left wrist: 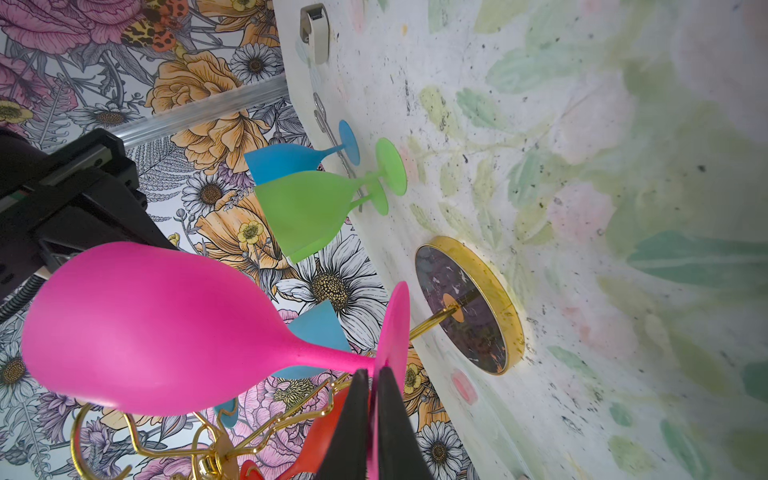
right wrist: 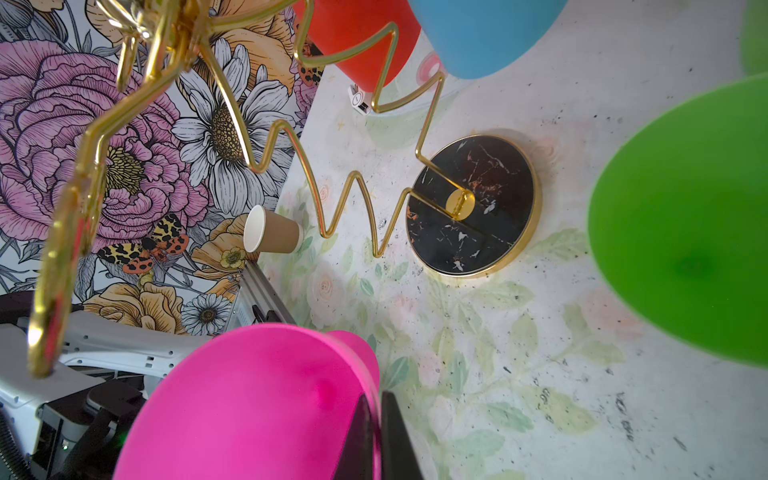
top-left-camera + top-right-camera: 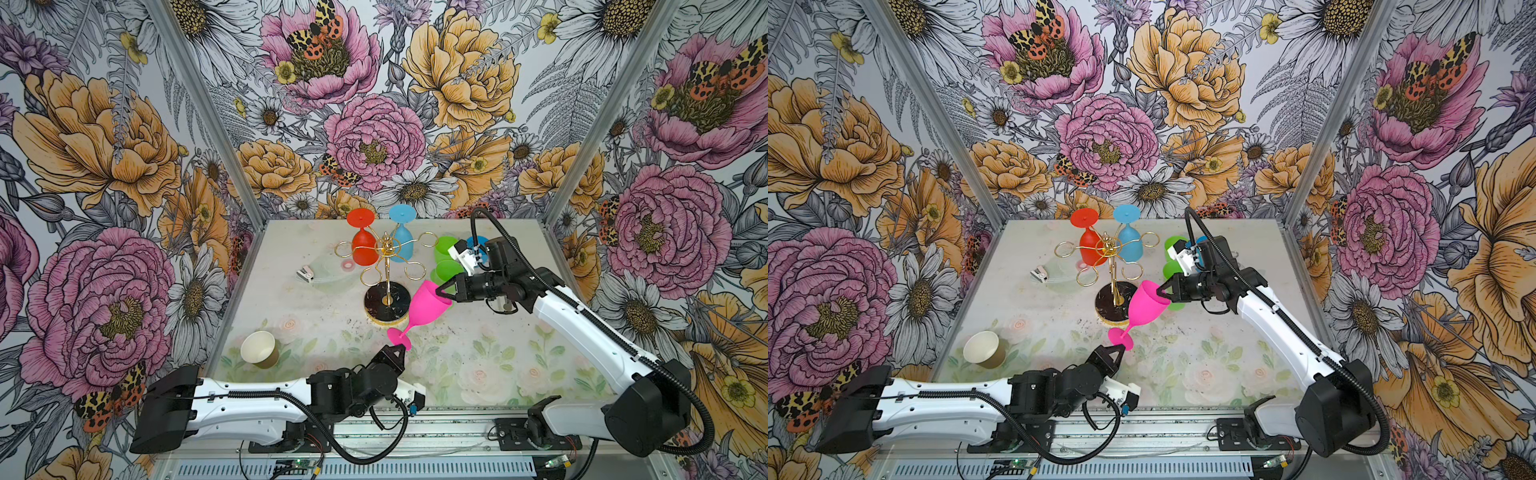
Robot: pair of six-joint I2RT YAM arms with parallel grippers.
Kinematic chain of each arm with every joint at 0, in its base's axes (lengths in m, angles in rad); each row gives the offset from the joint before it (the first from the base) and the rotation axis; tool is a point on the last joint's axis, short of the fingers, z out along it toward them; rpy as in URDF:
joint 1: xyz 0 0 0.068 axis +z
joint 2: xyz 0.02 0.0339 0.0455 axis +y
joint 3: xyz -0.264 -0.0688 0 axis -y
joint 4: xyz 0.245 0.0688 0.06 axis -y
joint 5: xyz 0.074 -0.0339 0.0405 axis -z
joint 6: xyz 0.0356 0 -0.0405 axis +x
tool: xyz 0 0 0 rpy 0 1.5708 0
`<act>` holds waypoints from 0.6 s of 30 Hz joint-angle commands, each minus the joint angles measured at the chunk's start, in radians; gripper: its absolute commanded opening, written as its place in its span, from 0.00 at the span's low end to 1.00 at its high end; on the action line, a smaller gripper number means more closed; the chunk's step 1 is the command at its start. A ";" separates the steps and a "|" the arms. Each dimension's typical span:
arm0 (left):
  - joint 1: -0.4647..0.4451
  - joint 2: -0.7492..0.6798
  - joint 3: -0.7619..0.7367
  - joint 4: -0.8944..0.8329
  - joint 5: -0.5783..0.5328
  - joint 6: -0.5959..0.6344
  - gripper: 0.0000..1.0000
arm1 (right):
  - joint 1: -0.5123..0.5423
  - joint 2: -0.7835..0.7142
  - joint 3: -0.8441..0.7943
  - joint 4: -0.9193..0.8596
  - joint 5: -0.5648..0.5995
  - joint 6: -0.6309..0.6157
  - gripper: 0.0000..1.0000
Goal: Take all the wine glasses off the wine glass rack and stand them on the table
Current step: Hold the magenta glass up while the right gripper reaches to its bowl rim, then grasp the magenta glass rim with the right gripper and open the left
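In both top views a pink wine glass (image 3: pixel 428 305) (image 3: pixel 1144 305) hangs tilted in the air, just in front of the gold wire wine glass rack (image 3: pixel 387 249) (image 3: pixel 1109 249), free of its loops. My left gripper (image 3: pixel 400 349) (image 1: pixel 374 374) is shut on the glass's round foot. My right gripper (image 3: pixel 442 291) (image 2: pixel 379 399) is shut on the rim of its bowl (image 2: pixel 249 407). A red glass (image 3: pixel 364 249) and a blue glass (image 3: pixel 403 245) hang upside down from the rack's back arms. The rack's other loops are empty.
Two green glasses (image 3: pixel 446 253) and another blue glass (image 3: pixel 477 243) stand upright at the back right, close to my right wrist. A paper cup (image 3: pixel 259 349) stands upright at the front left. A small white clip (image 3: pixel 305 274) lies left of the rack's black base (image 3: pixel 386 303).
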 commanded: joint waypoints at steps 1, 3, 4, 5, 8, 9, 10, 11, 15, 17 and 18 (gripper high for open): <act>-0.007 -0.004 0.003 0.055 -0.012 -0.018 0.15 | 0.000 -0.003 0.037 0.006 -0.014 -0.004 0.00; -0.007 -0.004 0.001 0.055 -0.007 -0.031 0.23 | -0.001 -0.006 0.040 0.007 -0.007 -0.006 0.00; -0.007 -0.004 0.000 0.055 -0.007 -0.041 0.26 | -0.001 -0.008 0.040 0.007 0.000 -0.015 0.00; -0.007 0.000 0.002 0.055 -0.007 -0.063 0.27 | -0.001 -0.012 0.040 0.007 0.019 -0.019 0.00; -0.024 0.008 0.000 0.074 -0.006 -0.145 0.34 | -0.003 -0.025 0.033 0.008 0.094 -0.022 0.00; -0.032 0.009 -0.002 0.089 -0.003 -0.180 0.37 | -0.003 -0.030 0.030 0.008 0.111 -0.024 0.00; -0.044 0.007 0.000 0.094 0.006 -0.228 0.41 | -0.002 -0.036 0.027 0.008 0.132 -0.029 0.00; -0.055 0.005 0.007 0.094 0.018 -0.290 0.46 | -0.003 -0.043 0.023 0.008 0.152 -0.033 0.00; -0.082 -0.016 0.036 0.130 0.028 -0.529 0.56 | -0.001 -0.075 0.002 0.009 0.227 -0.052 0.00; -0.087 -0.037 0.055 0.133 0.027 -0.642 0.58 | 0.002 -0.091 -0.011 0.009 0.257 -0.063 0.00; -0.087 -0.053 0.065 0.133 0.027 -0.702 0.61 | 0.002 -0.098 -0.017 0.009 0.274 -0.070 0.00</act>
